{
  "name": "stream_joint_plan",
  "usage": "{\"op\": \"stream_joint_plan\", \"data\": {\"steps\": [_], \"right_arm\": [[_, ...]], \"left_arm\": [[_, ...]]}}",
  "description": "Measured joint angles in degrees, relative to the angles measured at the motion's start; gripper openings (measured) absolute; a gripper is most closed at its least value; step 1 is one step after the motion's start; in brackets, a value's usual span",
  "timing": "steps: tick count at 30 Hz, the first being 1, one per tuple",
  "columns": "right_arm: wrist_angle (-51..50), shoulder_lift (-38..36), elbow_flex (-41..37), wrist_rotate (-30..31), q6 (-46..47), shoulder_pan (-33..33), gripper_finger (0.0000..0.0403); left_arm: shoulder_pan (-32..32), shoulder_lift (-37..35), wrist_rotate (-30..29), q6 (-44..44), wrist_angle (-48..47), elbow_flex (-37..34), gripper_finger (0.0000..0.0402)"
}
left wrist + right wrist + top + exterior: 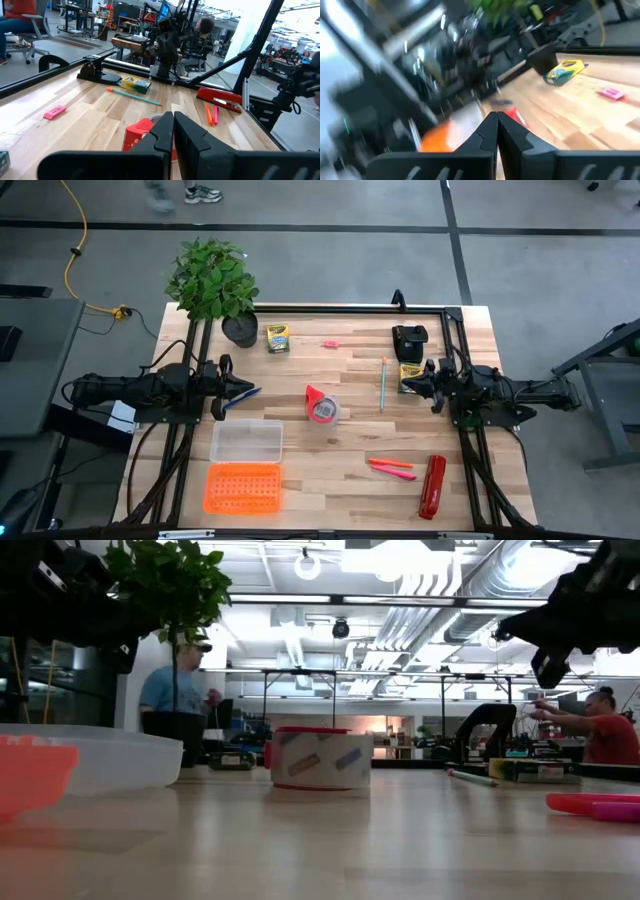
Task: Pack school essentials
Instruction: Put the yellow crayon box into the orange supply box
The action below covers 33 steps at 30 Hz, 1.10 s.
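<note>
My left gripper [248, 390] [173, 122] hangs shut above the table's left side, with the blue pen [246, 395] lying just under its tips. My right gripper [404, 384] [497, 120] is shut too, raised beside one yellow-green crayon box [411, 376] [135, 84]. The other crayon box [277, 338] [563, 70] lies near the far edge. The teal pencil [382, 383] [132, 95], the tiny pink piece [330, 343] [54, 112] and the pink-red markers [392, 468] [211, 114] lie flat on the wood. In the low view both arms stay high, clear of the table.
A red tape roll [322, 405] [320, 758] stands mid-table. A clear box [246, 440] and an orange tray [242, 487] sit near the left front. The red stapler [432, 486] lies at the right front, with a potted plant [215, 280] and a black holder [408, 340] at the far edge.
</note>
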Motion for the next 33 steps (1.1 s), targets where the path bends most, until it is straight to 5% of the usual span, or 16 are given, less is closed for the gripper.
{"op": "stream_joint_plan", "data": {"steps": [3, 8, 15, 22, 26, 29, 33], "right_arm": [[9.00, 0.27, 0.01, 5.63, 8.65, 0.00, 0.0000], [26.43, 3.56, 2.04, 8.84, -1.99, 0.02, 0.0000], [13.35, 15.23, 17.11, 17.26, -8.39, 0.02, 0.0000], [-2.37, 30.48, 30.85, 12.46, -8.72, 0.02, 0.0000], [-2.72, 36.15, 33.97, 9.53, -8.85, 0.02, 0.0000], [-2.57, 38.51, 34.36, 9.12, -8.54, 0.02, 0.0000], [0.57, 40.62, 34.36, 9.70, -6.98, 0.00, 0.0000]], "left_arm": [[0.00, 0.01, 0.00, 0.00, 0.00, 0.02, 0.0003], [0.00, 0.01, 0.02, 0.00, 0.00, 0.02, 0.0003], [0.00, -0.01, 0.01, 0.00, 0.00, 0.01, 0.0003], [0.00, 0.01, -0.48, -1.23, 2.52, 0.00, 0.0003], [-0.04, 0.01, -0.13, -11.98, 12.06, 0.00, 0.0003], [-0.02, 0.84, -6.09, -19.95, 26.72, 0.08, 0.0003], [-0.04, 4.90, -7.28, -16.64, 33.11, 5.48, 0.0004]]}}
